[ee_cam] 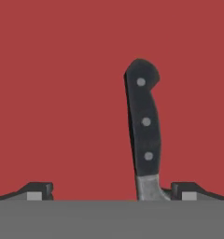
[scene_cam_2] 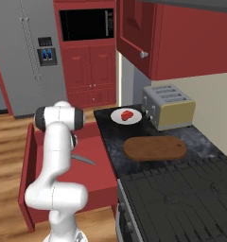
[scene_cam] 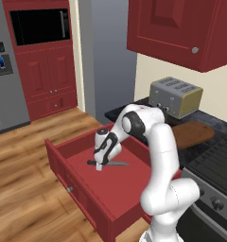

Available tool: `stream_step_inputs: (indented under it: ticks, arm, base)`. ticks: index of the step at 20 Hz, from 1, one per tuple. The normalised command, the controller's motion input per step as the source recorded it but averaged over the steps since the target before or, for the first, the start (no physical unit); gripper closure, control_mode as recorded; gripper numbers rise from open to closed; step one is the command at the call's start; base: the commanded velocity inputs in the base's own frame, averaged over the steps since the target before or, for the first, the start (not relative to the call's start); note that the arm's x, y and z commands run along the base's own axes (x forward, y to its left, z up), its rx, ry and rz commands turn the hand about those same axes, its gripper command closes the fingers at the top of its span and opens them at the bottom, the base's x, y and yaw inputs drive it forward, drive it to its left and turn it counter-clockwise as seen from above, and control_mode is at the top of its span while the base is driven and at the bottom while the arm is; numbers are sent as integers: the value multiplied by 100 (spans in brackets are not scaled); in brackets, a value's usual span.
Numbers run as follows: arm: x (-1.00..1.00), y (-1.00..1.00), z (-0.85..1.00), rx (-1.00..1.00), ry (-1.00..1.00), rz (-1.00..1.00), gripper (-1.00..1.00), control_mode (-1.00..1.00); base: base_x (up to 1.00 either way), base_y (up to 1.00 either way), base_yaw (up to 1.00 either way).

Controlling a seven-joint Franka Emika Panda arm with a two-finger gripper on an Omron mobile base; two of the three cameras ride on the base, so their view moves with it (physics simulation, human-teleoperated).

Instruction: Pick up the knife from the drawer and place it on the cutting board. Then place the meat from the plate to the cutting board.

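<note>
The pincer [ee_cam: 112,191] hangs low inside the open drawer [scene_cam: 87,186], its jaws spread wide and holding nothing. Just beneath it the knife [ee_cam: 144,126] lies flat on the drawer floor, black handle stretching away from the pincer, blade root near one fingertip. The knife looks stiff, light and thin, with a slick blade, so the riveted handle seems the safer place to clamp. Beyond the drawer, on the dark surface [scene_cam_2: 110,151], sits the cutting board [scene_cam_2: 155,148], bare. Farther still, the meat [scene_cam_2: 127,115] rests on the plate [scene_cam_2: 117,118].
</note>
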Motion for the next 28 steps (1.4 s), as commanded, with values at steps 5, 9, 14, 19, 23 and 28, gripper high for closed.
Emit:
stream_step_inputs:
  ticks: [5, 9, 14, 19, 23, 28]
  arm:
    - [30, 4, -15, 0, 1, 0, -100, -100]
    - [25, 3, -16, 0, 1, 0, -100, -100]
    - [21, 0, -25, 0, 2, 0, -100, -100]
    - [13, 3, -39, 1, 2, 0, 100, -100]
    - [2, 20, -50, 1, 1, 0, 100, -100]
    - [0, 12, -57, 2, 2, 0, 100, -100]
  base:
    - [0, 0, 0]
    - [0, 0, 0]
    - [0, 0, 0]
    - [0, 0, 0]
    - [0, 0, 0]
    - [0, 0, 0]
